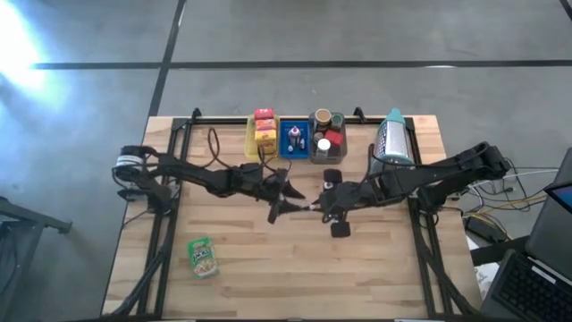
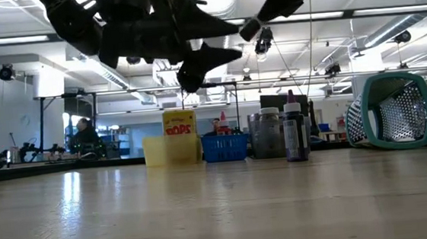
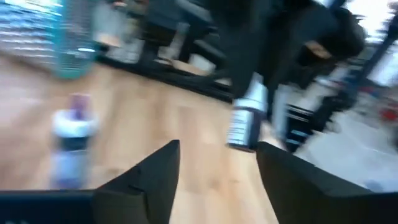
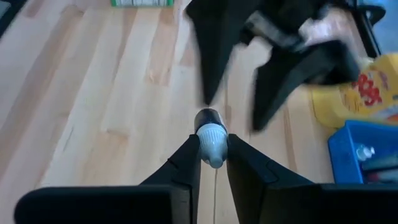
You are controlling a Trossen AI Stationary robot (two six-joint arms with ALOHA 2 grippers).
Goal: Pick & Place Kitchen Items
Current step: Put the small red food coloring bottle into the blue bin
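Observation:
A small dark bottle with a white cap (image 4: 209, 127) is held above the table in my right gripper (image 4: 212, 148), which reaches in from the table's right (image 1: 313, 205). It also shows in the left wrist view as the small bottle (image 3: 244, 121). My left gripper (image 3: 217, 149) is open. It hovers at mid-table (image 1: 284, 197) facing the bottle, with its fingers (image 4: 273, 87) just beyond the bottle's dark end and apart from it. A green pouch (image 1: 204, 257) lies flat near the table's near left. A dark bottle with a purple cap (image 2: 295, 132) stands on the table. My right gripper pinches the small bottle between its two fingers at the white cap end (image 4: 212, 138). The fingers come slanting down from the table's right and lie along the bottle. The dark body (image 4: 208, 117) sticks out past the fingertips toward my left gripper, lifted clear of the table.
Along the far edge sit a yellow tray (image 1: 251, 141) with red and yellow boxes, a blue tray (image 1: 284, 146) with tiny vials, and a grey tray (image 1: 315, 154) with jars. A teal mesh basket (image 1: 393, 139) lies on its side at the far right. Bare wood stretches across the near half.

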